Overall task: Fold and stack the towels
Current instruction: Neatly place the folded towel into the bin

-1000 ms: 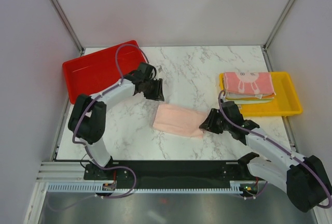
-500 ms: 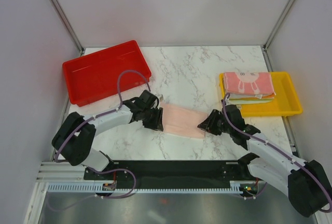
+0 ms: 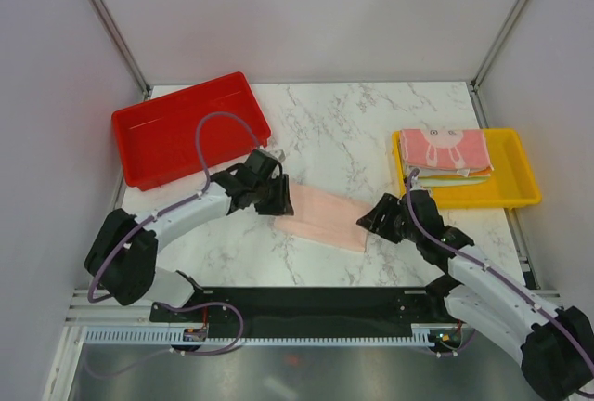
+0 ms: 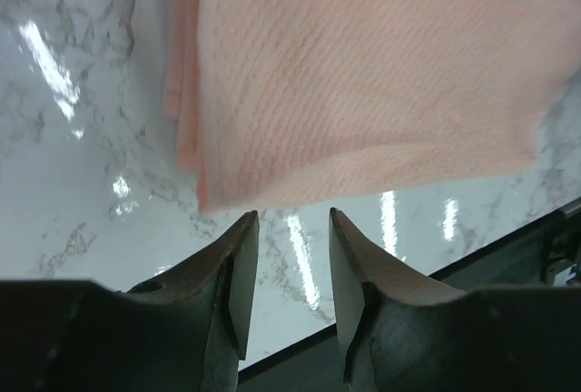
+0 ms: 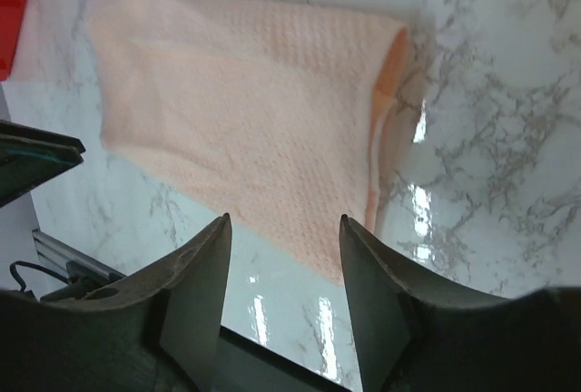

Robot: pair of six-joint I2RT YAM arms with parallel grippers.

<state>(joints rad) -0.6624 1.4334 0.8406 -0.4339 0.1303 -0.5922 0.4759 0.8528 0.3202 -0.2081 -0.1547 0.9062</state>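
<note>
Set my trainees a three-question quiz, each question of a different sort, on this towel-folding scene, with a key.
1. True or false: the pink bunny towel tops the stack in the yellow tray.
2. Where does the peach towel lie? A in the red tray; B on the marble table; C on the stack.
3. Fill in: the jaws of the left gripper and right gripper stand ___, holding nothing.
Key: 1 true; 2 B; 3 open.
</note>
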